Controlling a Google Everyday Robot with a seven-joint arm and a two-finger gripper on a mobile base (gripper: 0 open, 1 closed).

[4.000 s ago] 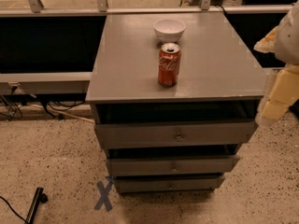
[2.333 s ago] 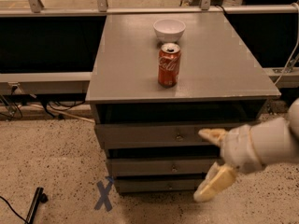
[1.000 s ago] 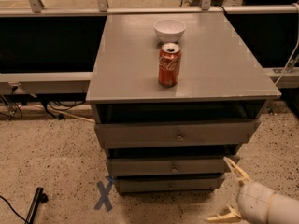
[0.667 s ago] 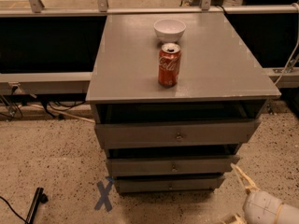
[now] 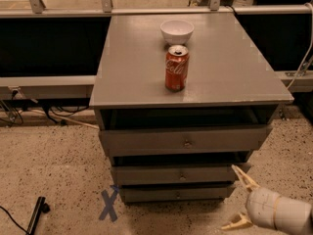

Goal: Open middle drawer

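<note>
Just beside middle drawer, splayed hand

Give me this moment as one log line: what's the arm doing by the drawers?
task: open middle drawer | pincer: open, low beside cabinet front, not touching knob | on top: cola can, white bowl

A Coca-Cola can is standing near a white bowl on the cabinet top; a blue floor X is lying left of the bottom-right gripper.
</note>
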